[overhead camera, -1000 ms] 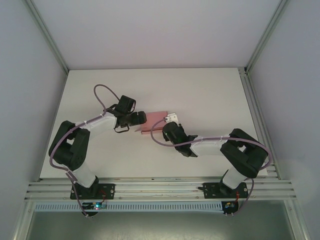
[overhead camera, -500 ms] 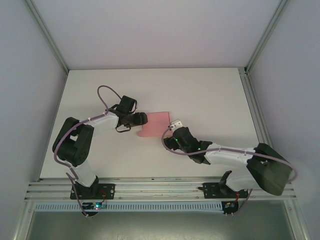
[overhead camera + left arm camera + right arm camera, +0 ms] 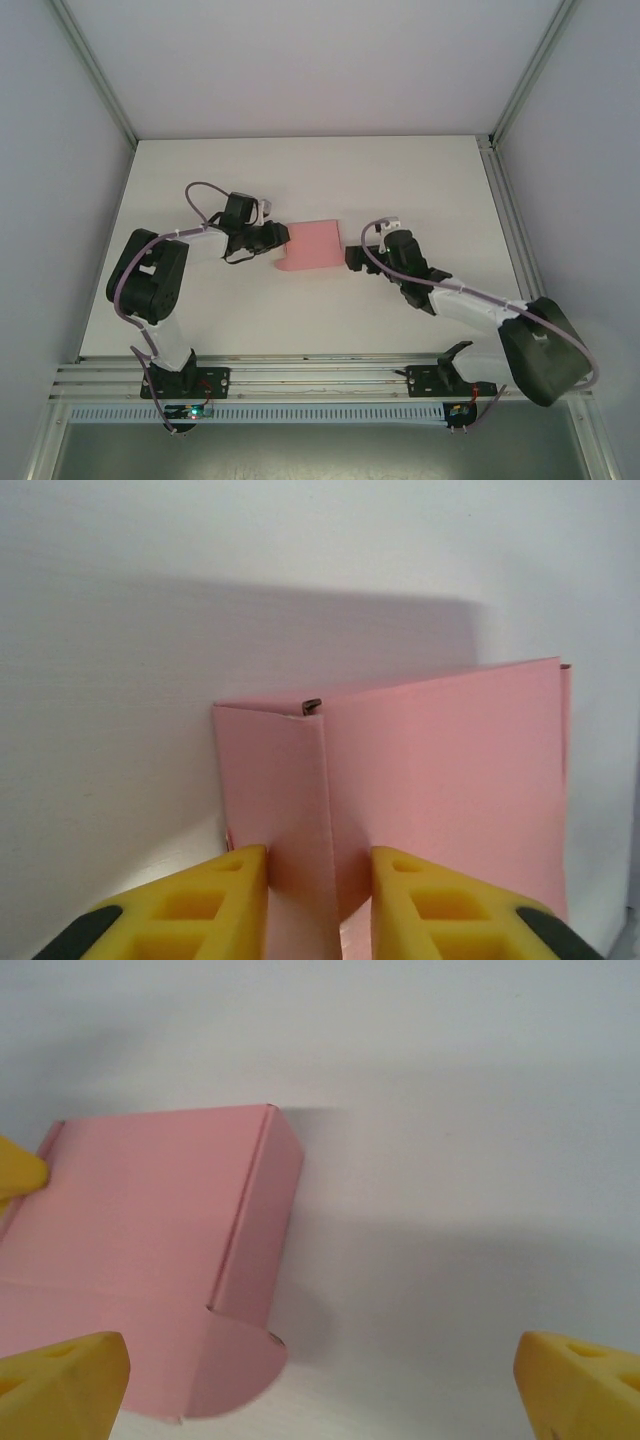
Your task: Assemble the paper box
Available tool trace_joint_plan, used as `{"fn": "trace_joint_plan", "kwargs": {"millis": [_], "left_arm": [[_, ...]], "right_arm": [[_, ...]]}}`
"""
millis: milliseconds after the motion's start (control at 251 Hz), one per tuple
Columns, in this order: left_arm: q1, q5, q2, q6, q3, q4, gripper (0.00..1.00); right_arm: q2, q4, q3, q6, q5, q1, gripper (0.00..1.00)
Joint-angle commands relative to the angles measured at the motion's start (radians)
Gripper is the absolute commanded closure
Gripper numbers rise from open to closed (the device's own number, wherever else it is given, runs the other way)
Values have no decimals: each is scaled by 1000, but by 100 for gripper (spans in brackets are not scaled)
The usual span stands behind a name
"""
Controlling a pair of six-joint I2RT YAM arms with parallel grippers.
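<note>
Paper box [image 3: 312,247], plain pink card, lies on the white table [image 3: 420,180] between the two arms, partly folded into a shallow form. In the right wrist view the box [image 3: 150,1250] shows a flat top panel, a side wall folded down along its right edge, and a rounded tab at the near right corner. The left gripper [image 3: 280,240] is at the box's left edge. In its own camera the left gripper [image 3: 320,865] has its jaws set narrow, one either side of an upright fold of the box [image 3: 450,780], and card fills the gap. Whether they actually pinch the card cannot be told. The right gripper [image 3: 352,258] sits just beside the box's right edge. Its wrist view shows the right gripper [image 3: 320,1385] with jaws spread wide and nothing held.
</note>
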Motion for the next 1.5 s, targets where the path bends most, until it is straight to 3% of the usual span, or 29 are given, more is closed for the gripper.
{"fn": "trace_joint_plan", "kwargs": {"millis": [0, 168, 439, 531, 734, 878, 962, 1070, 1141, 1181, 1201, 1213, 1281, 1341, 1381, 1417, 1497], "left_arm": [[22, 70, 42, -5, -44, 16, 72], [61, 135, 36, -28, -112, 131, 76], [121, 278, 80, -195, -230, 527, 81], [121, 279, 85, -189, -223, 514, 84], [122, 241, 43, -137, -221, 451, 82], [121, 229, 20, -121, -212, 426, 81], [121, 250, -3, -123, -220, 467, 72], [117, 243, -67, -78, -214, 503, 53], [101, 235, -127, -14, -190, 486, 33], [84, 233, -171, 51, -178, 461, 16], [72, 223, -196, 99, -171, 431, 3], [63, 215, -213, 132, -166, 407, 0], [-24, 71, -323, 393, -120, 180, 0], [-162, -214, -405, 663, -87, 14, 0], [-259, -416, -438, 799, -93, 7, 0], [-321, -530, -461, 893, -110, 37, 0], [-380, -582, -504, 988, -143, 99, 0]], "right_arm": [[80, -34, 123, 78, -172, -27, 2], [242, -51, 244, 117, -393, -77, 2], [403, -87, 353, 142, -580, -97, 2], [460, -90, 391, 143, -643, -102, 2], [542, 70, 434, 245, -819, -102, 22], [526, 157, 411, 297, -849, -112, 35], [500, 152, 401, 303, -842, -114, 52], [477, 109, 396, 308, -819, -117, 57], [465, 60, 398, 306, -793, -121, 59], [456, 37, 399, 313, -781, -124, 59], [453, 28, 399, 318, -780, -125, 58], [449, 24, 399, 322, -778, -127, 58], [434, 3, 397, 375, -781, -146, 55], [419, 8, 391, 418, -796, -169, 55], [410, -4, 393, 454, -798, -188, 55], [407, -40, 405, 500, -802, -210, 57], [420, -133, 438, 618, -858, -265, 63]]}}
